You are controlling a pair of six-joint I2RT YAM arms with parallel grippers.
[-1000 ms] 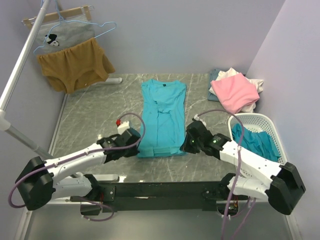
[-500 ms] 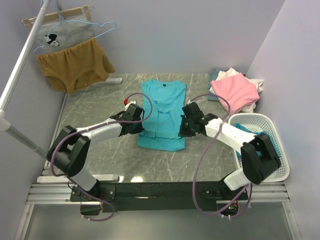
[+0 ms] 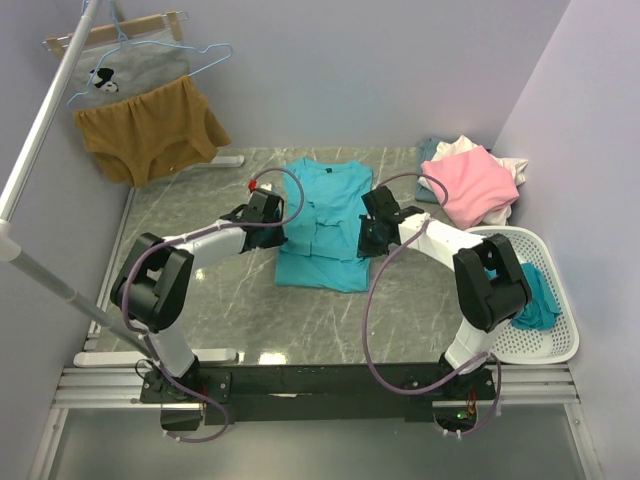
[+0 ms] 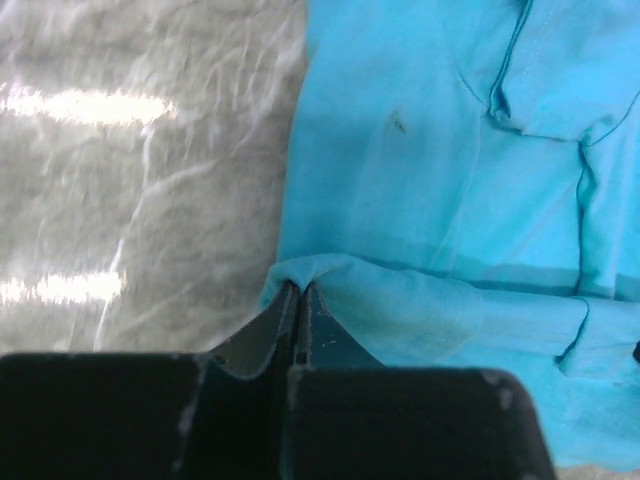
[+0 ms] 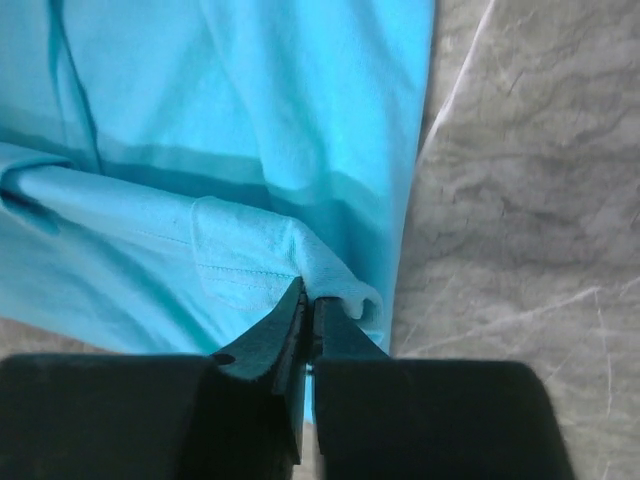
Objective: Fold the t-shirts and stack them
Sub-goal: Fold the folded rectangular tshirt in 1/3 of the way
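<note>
A turquoise t-shirt lies lengthwise on the grey marble table, its lower part folded up over the body. My left gripper is shut on the left corner of the folded hem. My right gripper is shut on the right corner of that hem. Both hold the hem a little below the shirt's middle. A pink t-shirt lies on a pile with white and pale blue cloth at the back right. Another teal shirt lies in the white basket.
A mustard-brown garment and a grey cartoon-print garment hang on a rack at the back left. A slanted white pole runs down the left side. Bare marble lies left of the shirt.
Both grippers have carried the shirt's bottom hem away from the near edge toward the collar, folding the lower part over the body. The arms are stretched further out.
</note>
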